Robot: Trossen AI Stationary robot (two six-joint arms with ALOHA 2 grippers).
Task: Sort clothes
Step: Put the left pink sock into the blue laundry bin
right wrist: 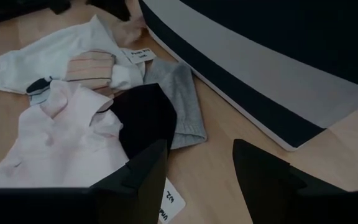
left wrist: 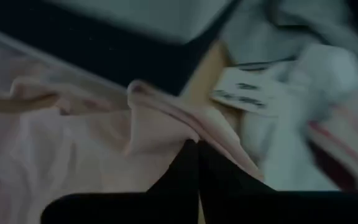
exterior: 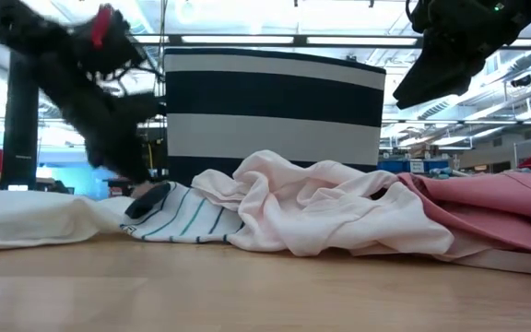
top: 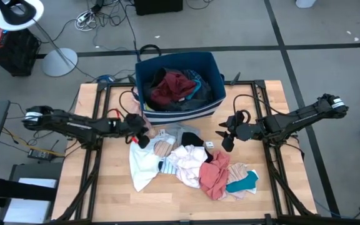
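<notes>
A pile of clothes [top: 189, 164] lies on the wooden table: a white garment [top: 144, 167], pale pink shirt [exterior: 321, 198], salmon pink piece [top: 215, 175], teal piece [top: 242, 182], grey [right wrist: 178, 99] and black [right wrist: 143, 115] pieces. The navy, white-striped bin [top: 179, 87] at the far side holds maroon and dark clothes. My left gripper [top: 141, 132] is at the pile's far left corner beside the bin, shut on pale pink cloth [left wrist: 104, 143]. My right gripper [top: 225, 139] hovers open and empty to the right of the pile. My left gripper has a raised fold of the pale pink cloth [left wrist: 166, 127] at its shut fingertips. One layer or several, I cannot tell. The cloth spreads away from the fingers toward the bin's wall. The picture is blurred, so the exact hold does not show.
The bin's striped wall [exterior: 275, 111] stands just behind the pile. Paper tags [right wrist: 138, 55] lie among the clothes. Bare wood shows along the table's near edge [top: 167, 203] and at its left and right sides. Cables and a lamp stand are on the floor beyond the table.
</notes>
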